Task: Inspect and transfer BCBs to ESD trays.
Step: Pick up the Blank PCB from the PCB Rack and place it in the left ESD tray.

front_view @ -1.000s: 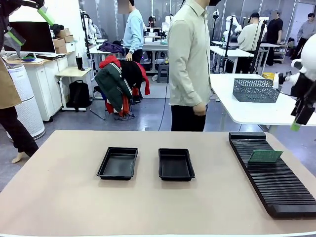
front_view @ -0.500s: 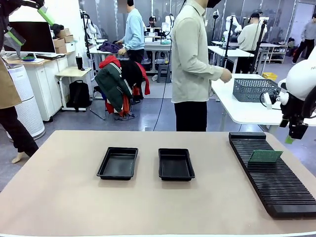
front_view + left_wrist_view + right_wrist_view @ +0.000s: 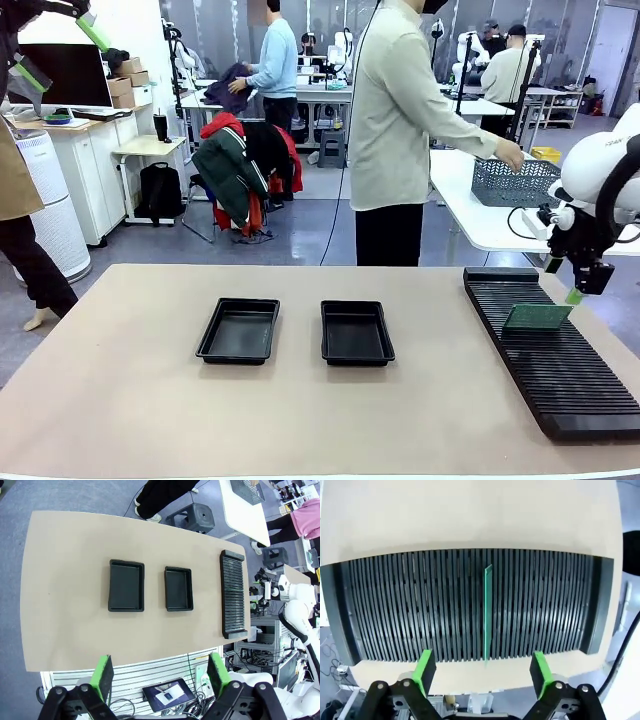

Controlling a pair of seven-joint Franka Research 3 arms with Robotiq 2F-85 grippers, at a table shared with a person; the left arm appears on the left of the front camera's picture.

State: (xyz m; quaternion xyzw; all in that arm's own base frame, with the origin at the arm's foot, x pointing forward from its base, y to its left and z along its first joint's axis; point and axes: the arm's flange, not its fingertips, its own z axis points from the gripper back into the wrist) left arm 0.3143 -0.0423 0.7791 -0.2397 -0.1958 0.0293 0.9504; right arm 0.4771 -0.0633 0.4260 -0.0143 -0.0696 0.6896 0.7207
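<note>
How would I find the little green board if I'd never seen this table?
Start at the big tan table and go to the long black ribbed rack at the robot's right end. The board stands on edge in one slot, toward the rack's far end. It is thin and green, while the other slots are bare.

The left gripper hangs high at the upper left, tilted, its green pads spread wide with nothing between them. The white right arm comes in from the right side with its wrist bent downward. The right gripper points down from well above the table, jaws fully apart and empty.
</note>
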